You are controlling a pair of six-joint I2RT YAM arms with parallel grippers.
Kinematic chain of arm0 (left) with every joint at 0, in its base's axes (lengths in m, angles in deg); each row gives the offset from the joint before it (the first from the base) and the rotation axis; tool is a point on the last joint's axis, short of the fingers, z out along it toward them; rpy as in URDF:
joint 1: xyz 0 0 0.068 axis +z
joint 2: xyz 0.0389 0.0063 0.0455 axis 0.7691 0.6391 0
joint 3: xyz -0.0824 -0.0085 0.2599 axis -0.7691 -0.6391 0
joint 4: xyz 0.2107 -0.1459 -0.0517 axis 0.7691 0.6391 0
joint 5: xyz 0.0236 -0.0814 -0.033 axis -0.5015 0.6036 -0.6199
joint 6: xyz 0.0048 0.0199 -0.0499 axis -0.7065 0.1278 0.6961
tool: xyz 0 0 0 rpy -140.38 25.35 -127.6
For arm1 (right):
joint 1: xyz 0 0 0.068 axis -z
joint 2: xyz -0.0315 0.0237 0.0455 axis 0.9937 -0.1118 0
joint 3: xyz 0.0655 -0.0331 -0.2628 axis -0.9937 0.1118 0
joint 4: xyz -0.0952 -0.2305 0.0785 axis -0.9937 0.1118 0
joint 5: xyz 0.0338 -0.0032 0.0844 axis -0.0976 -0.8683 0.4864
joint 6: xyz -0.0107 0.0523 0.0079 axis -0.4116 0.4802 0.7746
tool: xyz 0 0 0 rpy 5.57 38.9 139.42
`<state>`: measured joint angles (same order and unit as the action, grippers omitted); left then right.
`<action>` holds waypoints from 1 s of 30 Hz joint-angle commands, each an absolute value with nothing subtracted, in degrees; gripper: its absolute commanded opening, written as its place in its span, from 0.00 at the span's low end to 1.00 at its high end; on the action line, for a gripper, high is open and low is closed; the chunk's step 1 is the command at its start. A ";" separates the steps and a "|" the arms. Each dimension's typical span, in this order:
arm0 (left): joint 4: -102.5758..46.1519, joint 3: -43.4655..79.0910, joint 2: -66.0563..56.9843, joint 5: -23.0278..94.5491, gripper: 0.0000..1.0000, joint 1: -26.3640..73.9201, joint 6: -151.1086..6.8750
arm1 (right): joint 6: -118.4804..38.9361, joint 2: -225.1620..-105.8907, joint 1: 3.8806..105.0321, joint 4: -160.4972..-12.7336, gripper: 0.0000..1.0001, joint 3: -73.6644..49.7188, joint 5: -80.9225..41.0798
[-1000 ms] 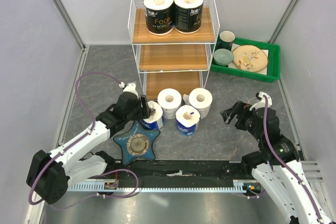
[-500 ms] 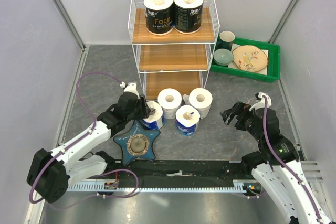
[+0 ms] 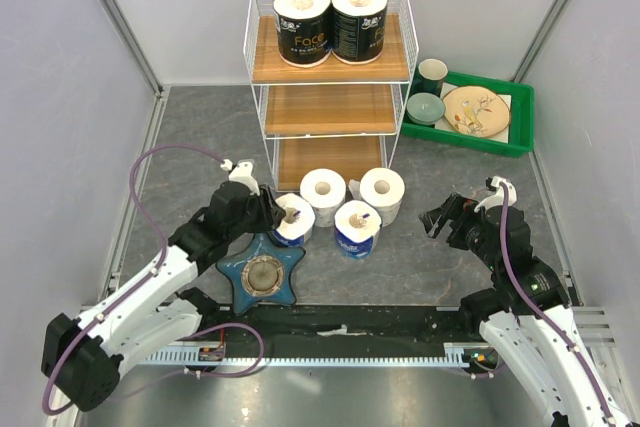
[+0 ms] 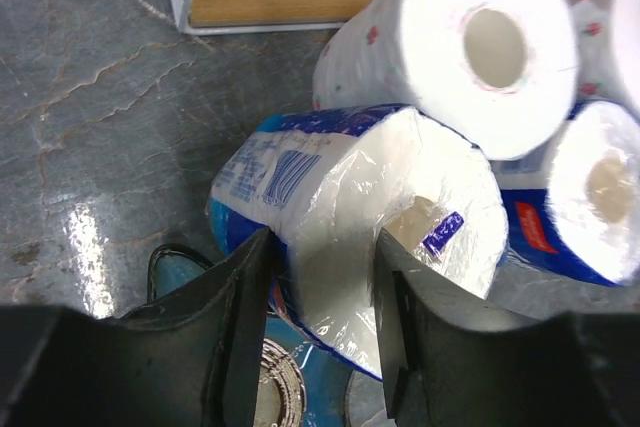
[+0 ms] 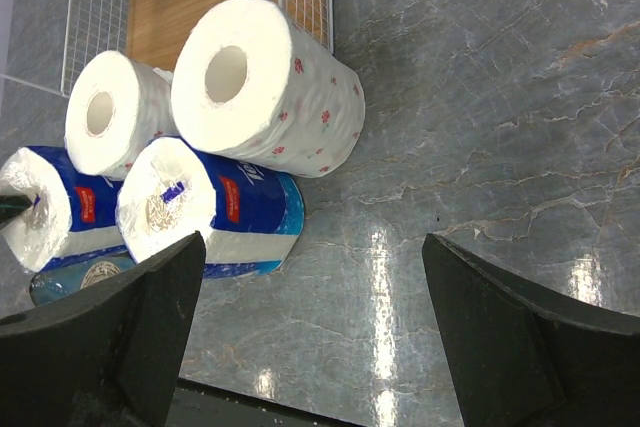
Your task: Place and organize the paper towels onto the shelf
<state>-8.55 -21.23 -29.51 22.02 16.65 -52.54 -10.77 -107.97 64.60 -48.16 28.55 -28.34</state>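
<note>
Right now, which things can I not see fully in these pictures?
Left wrist view: the star dish is mostly hidden behind the left gripper and the held blue-white roll.
Right wrist view: only a sliver of the dish shows behind that roll.
Top view: the shelf has its lowest tier partly covered by the middle tier; the pattern on the plate is too small.

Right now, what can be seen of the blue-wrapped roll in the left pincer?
The blue-wrapped roll is white paper in glossy film printed blue and white, its brown cardboard core showing at one end. It is tilted, gripped by the left pincer with one dark finger on each side. It sits before the shelf, close beside a flowered white roll.
</note>
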 commanded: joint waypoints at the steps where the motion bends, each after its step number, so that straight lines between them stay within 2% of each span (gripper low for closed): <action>1: -10.99 -19.55 -32.92 26.79 0.47 16.26 -52.58 | -10.11 -107.65 64.51 -50.30 0.98 29.03 -27.74; 12: -9.32 -16.83 -35.56 30.58 0.43 16.26 -52.85 | -10.03 -107.47 64.51 -50.47 0.98 29.29 -27.83; 20: -5.46 -15.77 -35.73 24.61 0.54 16.18 -55.04 | -9.94 -107.21 64.51 -50.56 0.98 29.47 -27.74; 27: -4.66 -14.89 -36.96 22.40 0.58 16.18 -55.22 | -9.41 -109.40 64.51 -52.14 0.98 28.77 -28.18; 30: -4.58 -14.89 -37.49 22.23 0.58 16.26 -55.22 | -9.67 -113.87 64.60 -54.60 0.98 27.81 -27.74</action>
<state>-4.87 -17.49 -36.22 24.06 16.39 -53.37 -10.21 -109.53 64.60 -50.09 29.25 -28.23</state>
